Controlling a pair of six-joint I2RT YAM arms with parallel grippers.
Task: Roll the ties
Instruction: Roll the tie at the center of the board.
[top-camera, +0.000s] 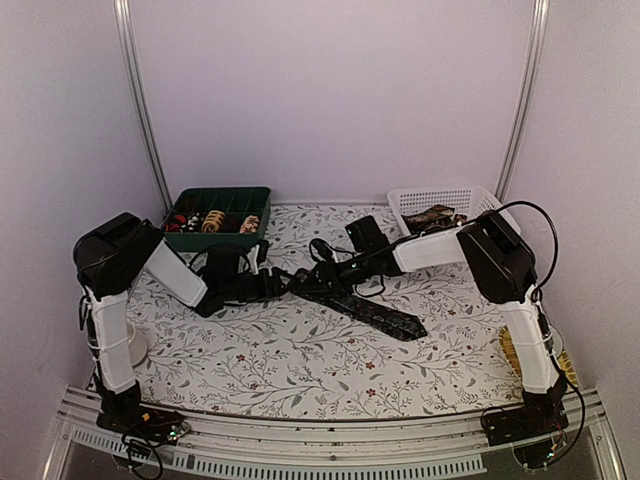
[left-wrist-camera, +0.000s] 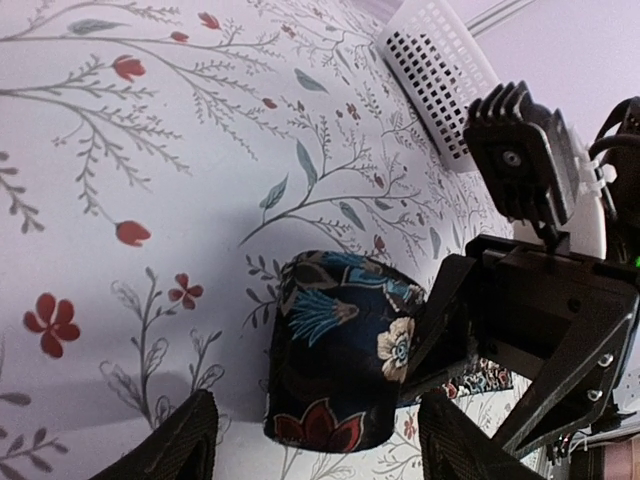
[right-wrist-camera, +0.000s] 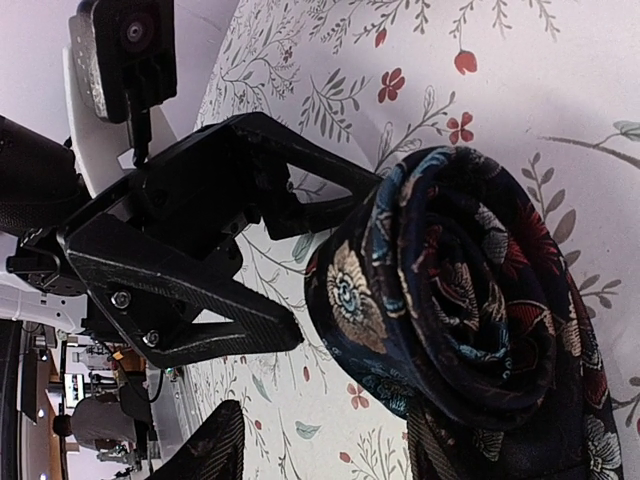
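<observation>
**Overhead view.** A dark patterned tie (top-camera: 385, 318) lies near the middle of a flowered cloth (top-camera: 300, 370). Its flat tail runs toward 4 o'clock and ends in a point. The left gripper (top-camera: 282, 284) reaches in from 9 o'clock and the right gripper (top-camera: 320, 265) from 2 o'clock. They meet over the tie's other end, which the arms hide here. Only this view shows the green tray (top-camera: 190, 200) at 11 o'clock with rolled ties (top-camera: 212, 221) in it. It also shows loose ties (top-camera: 432, 216) in the white basket (top-camera: 470, 196) at 1 o'clock.

**Left wrist view.** The hidden end is a roll (left-wrist-camera: 340, 365) resting on the cloth, seen from its outer band. The left gripper's own fingers stand wide on either side of the roll, with cloth showing in both gaps, so its jaws are open. The right gripper's jaws are also apart. One finger rests against the roll at 3 o'clock and the other stands clear.

**Right wrist view.** Only here does the roll's spiral face show, with its layers wound loosely. One of the left gripper's fingers lies just beside the roll at 10 o'clock.
</observation>
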